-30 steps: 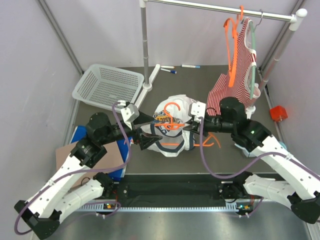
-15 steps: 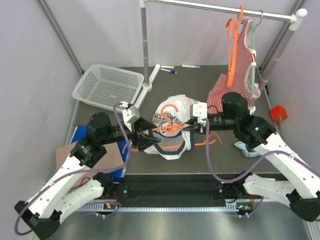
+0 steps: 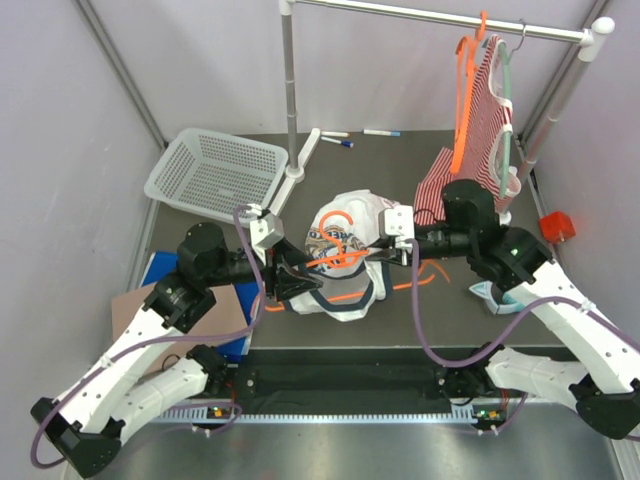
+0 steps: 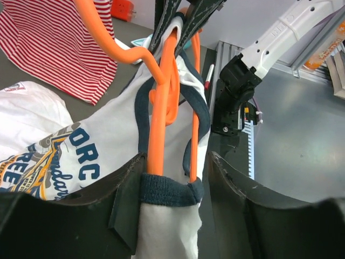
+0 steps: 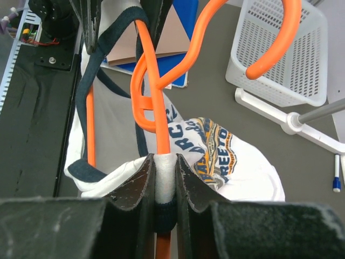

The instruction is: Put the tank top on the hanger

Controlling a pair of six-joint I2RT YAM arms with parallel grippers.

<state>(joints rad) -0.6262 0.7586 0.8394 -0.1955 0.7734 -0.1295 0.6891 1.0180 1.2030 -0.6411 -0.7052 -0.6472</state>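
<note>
Lilac walls close in a dark bench (image 3: 400,170), and we find the tank top (image 3: 362,212) bunched at its middle, lifted slightly between our two arms. The hanger (image 3: 327,260) is already threaded into the tank top, its hook (image 3: 338,213) curling up out of the cloth towards the far side.

Our left gripper (image 3: 290,283) comes in from the left. In its wrist view the half-open jaws straddle the navy trim band (image 4: 167,191), with two orange bars of the hanger rising just behind that band. Our right gripper (image 3: 385,250) faces it from the right, jaws pressed together on a white strap with one orange bar caught in the same pinch.

So the hanger's long axis lies roughly across the bench, from one pair of jaws to the other, but only the right arm holds an end. We judge that the coming move depends on drawing the trim outward along that axis. The right jaws are the ones pinching the hanger itself, so they would steady it while the left pulls.
</note>
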